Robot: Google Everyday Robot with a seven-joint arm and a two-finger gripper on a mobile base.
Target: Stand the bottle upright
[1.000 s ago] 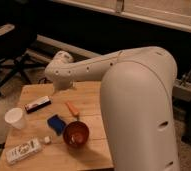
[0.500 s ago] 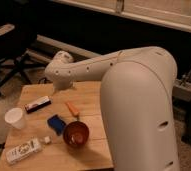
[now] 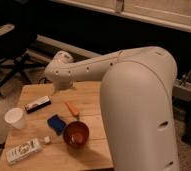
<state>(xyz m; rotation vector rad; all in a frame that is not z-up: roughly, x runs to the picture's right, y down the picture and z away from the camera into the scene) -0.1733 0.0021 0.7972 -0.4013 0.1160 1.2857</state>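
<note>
The bottle [image 3: 23, 150] lies on its side at the front left corner of the wooden table [image 3: 91, 95]. It is whitish with a pale printed label, and its small white cap [image 3: 47, 140] points right. My big white arm [image 3: 139, 100] reaches from the right over the table's back edge and ends in a rounded joint [image 3: 61, 70]. The gripper itself shows; it hangs down under the arm's end. Nothing touches the bottle.
A white paper cup [image 3: 15, 118] stands left of the bottle's far side. A flat black-and-white bar [image 3: 38, 104], an orange object [image 3: 72, 108], a blue object [image 3: 56, 123] and a red-brown bowl [image 3: 76, 134] sit mid-table. An office chair [image 3: 9, 55] stands at the back left.
</note>
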